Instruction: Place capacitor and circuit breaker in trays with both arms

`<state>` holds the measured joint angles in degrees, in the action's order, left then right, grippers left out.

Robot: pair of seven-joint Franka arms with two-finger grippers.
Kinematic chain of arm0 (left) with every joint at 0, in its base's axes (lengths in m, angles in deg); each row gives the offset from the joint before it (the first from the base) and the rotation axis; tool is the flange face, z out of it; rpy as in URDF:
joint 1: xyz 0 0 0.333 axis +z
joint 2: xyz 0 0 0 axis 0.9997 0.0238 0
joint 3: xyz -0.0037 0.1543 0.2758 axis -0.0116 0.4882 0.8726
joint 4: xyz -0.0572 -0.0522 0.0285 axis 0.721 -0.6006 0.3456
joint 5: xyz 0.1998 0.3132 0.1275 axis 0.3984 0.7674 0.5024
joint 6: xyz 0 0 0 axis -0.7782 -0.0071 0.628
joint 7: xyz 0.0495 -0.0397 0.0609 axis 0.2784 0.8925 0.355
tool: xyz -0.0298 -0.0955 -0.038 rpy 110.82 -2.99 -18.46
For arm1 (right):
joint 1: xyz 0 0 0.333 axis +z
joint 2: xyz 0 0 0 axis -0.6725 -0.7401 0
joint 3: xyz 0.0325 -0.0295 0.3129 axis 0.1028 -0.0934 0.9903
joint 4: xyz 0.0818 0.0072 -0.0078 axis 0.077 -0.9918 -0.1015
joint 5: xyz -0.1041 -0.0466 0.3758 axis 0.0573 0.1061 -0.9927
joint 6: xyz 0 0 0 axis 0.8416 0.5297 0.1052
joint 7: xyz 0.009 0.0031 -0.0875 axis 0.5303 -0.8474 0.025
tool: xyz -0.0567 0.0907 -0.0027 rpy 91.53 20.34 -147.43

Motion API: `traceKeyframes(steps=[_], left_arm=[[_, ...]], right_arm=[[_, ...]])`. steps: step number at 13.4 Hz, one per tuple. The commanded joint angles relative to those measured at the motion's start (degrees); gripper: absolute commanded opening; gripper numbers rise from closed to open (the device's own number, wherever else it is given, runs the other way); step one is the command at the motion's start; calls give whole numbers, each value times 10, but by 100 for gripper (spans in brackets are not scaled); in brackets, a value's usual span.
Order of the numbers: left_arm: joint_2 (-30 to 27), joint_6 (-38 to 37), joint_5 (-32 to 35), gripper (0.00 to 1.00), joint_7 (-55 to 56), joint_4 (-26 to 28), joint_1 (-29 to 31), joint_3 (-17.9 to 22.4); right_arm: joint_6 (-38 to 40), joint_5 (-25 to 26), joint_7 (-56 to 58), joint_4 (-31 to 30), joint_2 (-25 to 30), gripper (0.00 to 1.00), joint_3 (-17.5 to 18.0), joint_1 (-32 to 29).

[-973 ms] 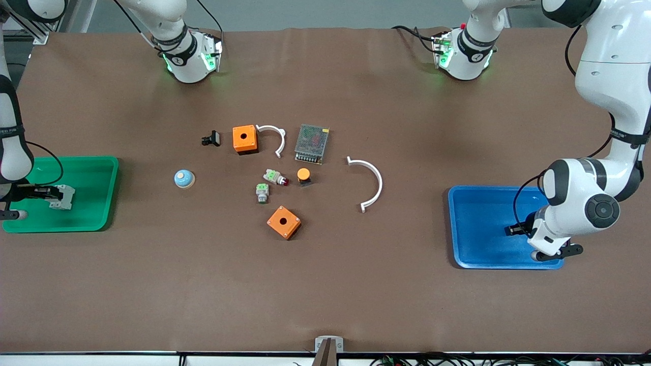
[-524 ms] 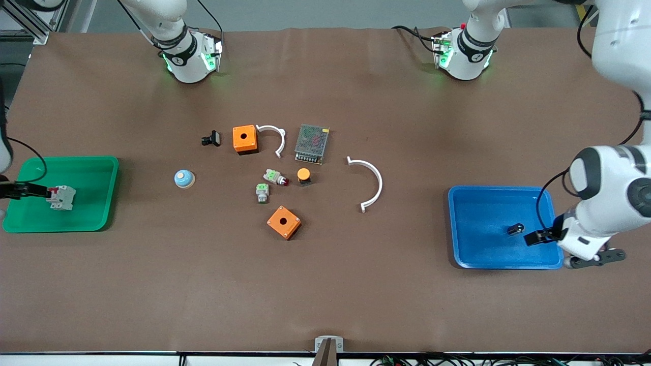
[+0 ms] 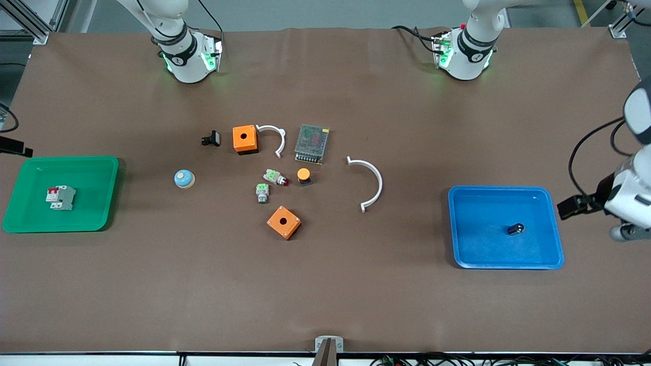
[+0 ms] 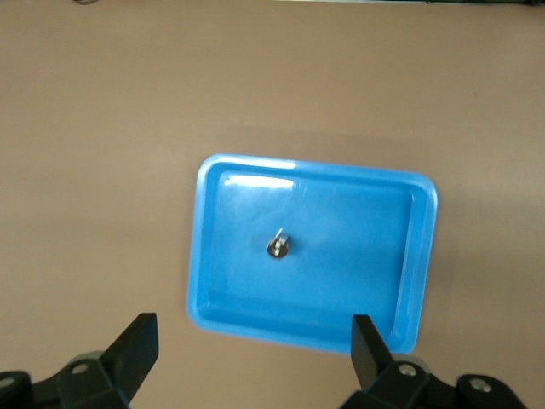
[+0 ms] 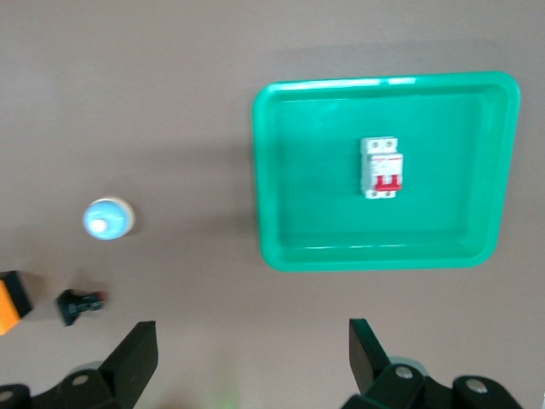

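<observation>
Left wrist view: capacitor [image 4: 278, 246] in blue tray [image 4: 409, 281], apart from released left tool [image 4: 254, 349].

Two white arm bases, each with a black band, a small black mark and green indicator lights. Black cables trail from both. Left arm [image 3: 633, 193]: white rounded shells, grey joint cap, looping black cable. Left gripper [image 4: 251, 362] and right gripper [image 5: 251, 358]: matte black wedge-shaped fingers, silver screws in their mounts.

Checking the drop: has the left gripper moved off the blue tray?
Yes. The left gripper was over the blue tray; now it's outside its rim.
</observation>
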<state>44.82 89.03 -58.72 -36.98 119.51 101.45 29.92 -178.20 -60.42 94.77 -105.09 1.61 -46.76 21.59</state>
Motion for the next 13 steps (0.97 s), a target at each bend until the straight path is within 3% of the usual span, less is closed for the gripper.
traceKeyframes(steps=[1,6,9,13], left_arm=[[-77,-91,-33,100,-29,7,6,-2],[-152,-162,-80,100,-100,19,-9,13],[-194,-175,-88,100,-92,60,-121,115],[-220,-175,-98,100,-55,81,-153,131]], right_arm=[[-10,-10,-67,-92,92,99,-3,52],[-4,-41,-146,-121,124,99,-3,140],[-5,-41,-217,-112,123,100,-3,185],[11,-43,-220,-63,118,100,-3,192]])
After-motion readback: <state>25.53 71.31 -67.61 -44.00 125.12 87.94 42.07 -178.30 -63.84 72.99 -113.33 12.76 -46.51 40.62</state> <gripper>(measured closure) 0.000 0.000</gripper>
